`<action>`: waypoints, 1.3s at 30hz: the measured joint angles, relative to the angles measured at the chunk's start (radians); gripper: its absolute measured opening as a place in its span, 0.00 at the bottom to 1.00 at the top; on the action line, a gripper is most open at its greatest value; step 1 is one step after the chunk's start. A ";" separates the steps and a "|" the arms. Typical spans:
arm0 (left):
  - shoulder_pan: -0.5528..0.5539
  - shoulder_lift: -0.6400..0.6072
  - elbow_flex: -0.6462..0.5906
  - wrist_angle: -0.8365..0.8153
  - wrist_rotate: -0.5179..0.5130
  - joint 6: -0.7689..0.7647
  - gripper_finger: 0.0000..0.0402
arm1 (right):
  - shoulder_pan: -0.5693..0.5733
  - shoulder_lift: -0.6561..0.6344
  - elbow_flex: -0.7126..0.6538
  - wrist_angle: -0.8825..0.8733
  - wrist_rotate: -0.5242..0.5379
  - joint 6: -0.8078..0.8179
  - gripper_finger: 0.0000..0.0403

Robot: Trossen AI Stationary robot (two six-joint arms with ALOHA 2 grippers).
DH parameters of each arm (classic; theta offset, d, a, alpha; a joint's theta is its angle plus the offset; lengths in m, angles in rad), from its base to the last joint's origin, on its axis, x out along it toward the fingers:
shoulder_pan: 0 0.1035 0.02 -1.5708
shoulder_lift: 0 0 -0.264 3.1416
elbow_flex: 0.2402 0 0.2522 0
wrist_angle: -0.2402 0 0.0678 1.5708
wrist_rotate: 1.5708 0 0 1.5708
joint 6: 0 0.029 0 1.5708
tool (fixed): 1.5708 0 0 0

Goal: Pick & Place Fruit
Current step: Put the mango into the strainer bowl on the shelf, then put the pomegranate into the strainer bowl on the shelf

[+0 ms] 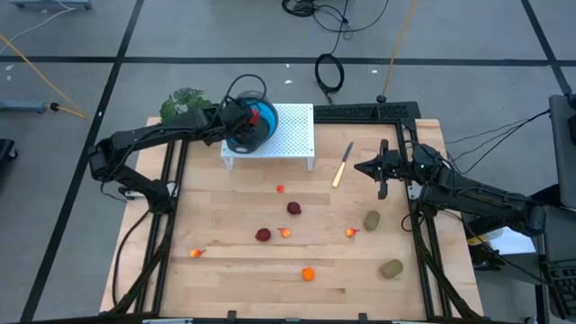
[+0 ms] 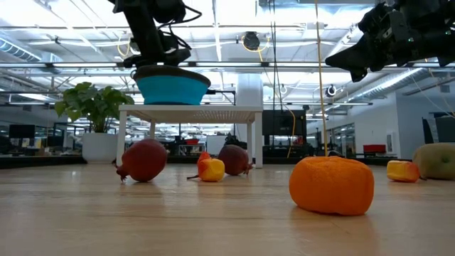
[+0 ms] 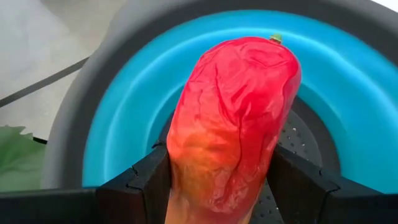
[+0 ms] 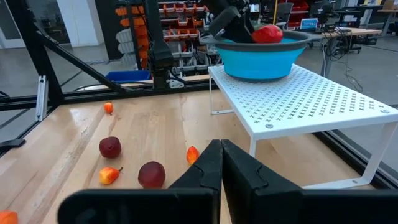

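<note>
A pale wooden bench (image 1: 243, 270) fills the middle of the overhead view, framed by dark rails. At its far edge stands a small white perforated stand (image 1: 288, 135), and on that stand sits a blue bowl (image 1: 252, 130) with a grey rim. Just beside the stand's far left corner is a green leafy plant (image 1: 183, 103).

The left arm reaches in from the left, and its left pincer (image 3: 217, 180) is over the bowl, its two dark fingers partly apart and clamped on a long red-orange fruit (image 3: 230, 118) that hangs inside the bowl's rim.

The right arm waits at the right side of the bench, its right pincer (image 4: 221, 165) raised above the wood with its fingers pressed fully together, holding nothing. Near it lies a slim pale-handled knife (image 1: 342, 166).

The rest of the fruit is scattered on the bench: two olive-brown ovals (image 1: 372, 220) near the right edge, two dark red balls (image 1: 294, 208) around the centre, one orange ball (image 1: 309, 274) toward the near edge, and several tiny orange-red bits (image 1: 280, 188) spread between them.
</note>
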 joint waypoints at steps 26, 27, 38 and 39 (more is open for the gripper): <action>0.053 -0.032 0.031 0.092 0.054 0.161 0.77 | 0.000 0.000 0.000 0.000 0.000 0.000 0.00; 0.053 -0.036 0.056 0.084 0.053 0.160 0.77 | 0.000 0.000 0.000 0.000 0.000 0.000 0.00; -0.194 -0.051 0.345 -0.131 0.053 0.102 0.52 | 0.000 0.000 0.000 0.000 0.000 0.000 0.00; -0.230 -0.051 0.347 -0.136 0.053 0.097 0.49 | 0.000 0.000 0.000 0.000 0.000 0.000 0.00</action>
